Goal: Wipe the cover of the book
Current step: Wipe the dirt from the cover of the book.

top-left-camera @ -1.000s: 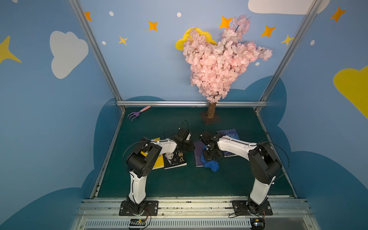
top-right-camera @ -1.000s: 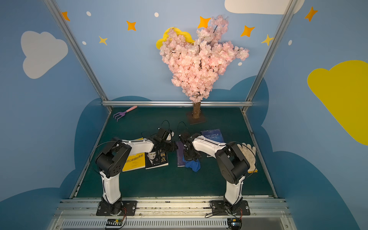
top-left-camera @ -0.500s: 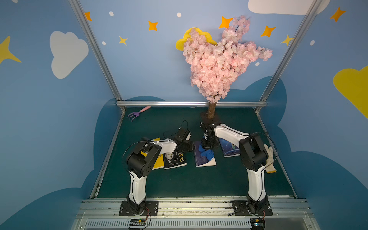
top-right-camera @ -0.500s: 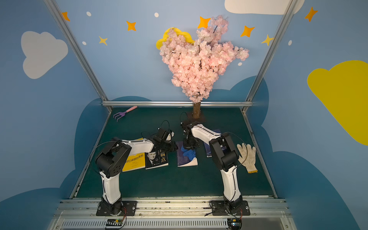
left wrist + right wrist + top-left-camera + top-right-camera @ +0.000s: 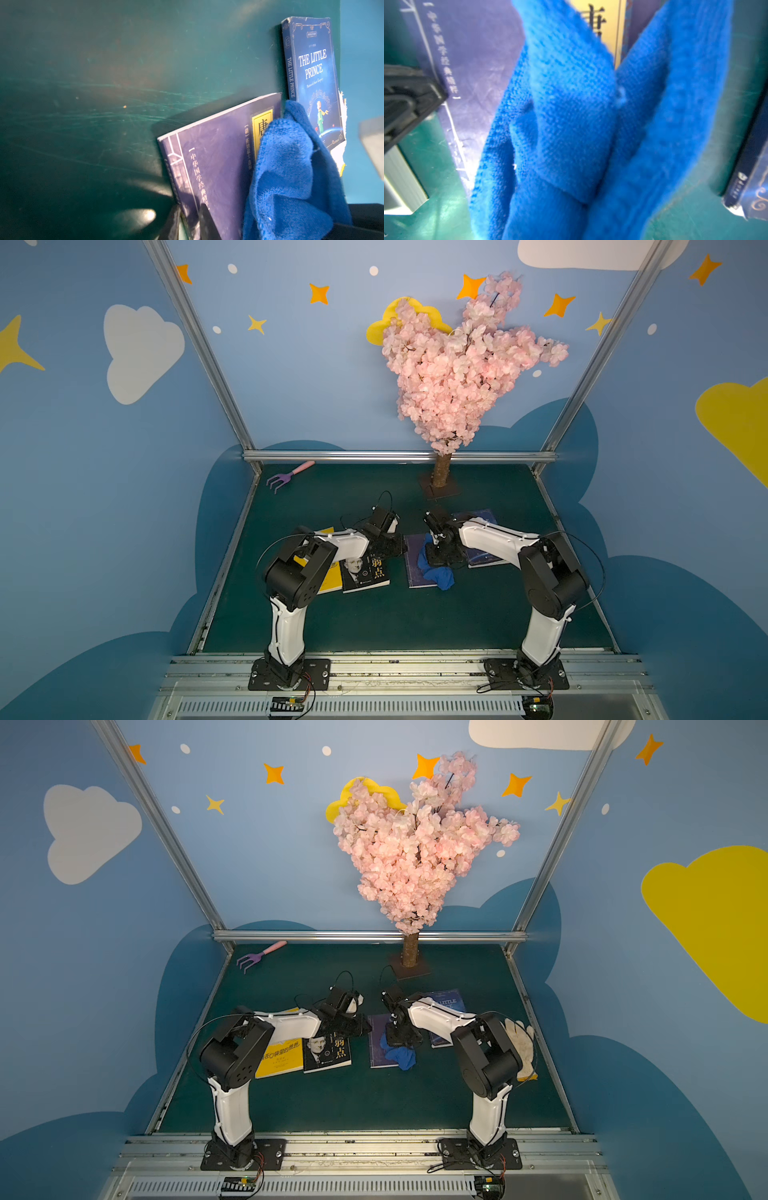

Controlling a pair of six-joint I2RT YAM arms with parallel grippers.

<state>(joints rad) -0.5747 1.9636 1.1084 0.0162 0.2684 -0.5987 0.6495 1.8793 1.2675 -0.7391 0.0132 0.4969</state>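
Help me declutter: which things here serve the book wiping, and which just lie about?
In use: purple paperback book; blue terry cloth, held by right end effector; left end effector clamping that book's edge.
Lying about: yellow paperback; black portrait-cover book; dark blue Little Prince book; white knit glove; purple rake; pink blossom tree.

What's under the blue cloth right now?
The cover of the purple book, its yellow title label peeking out; the blue cloth hides the rest of that label, and its near end spills onto the green mat.
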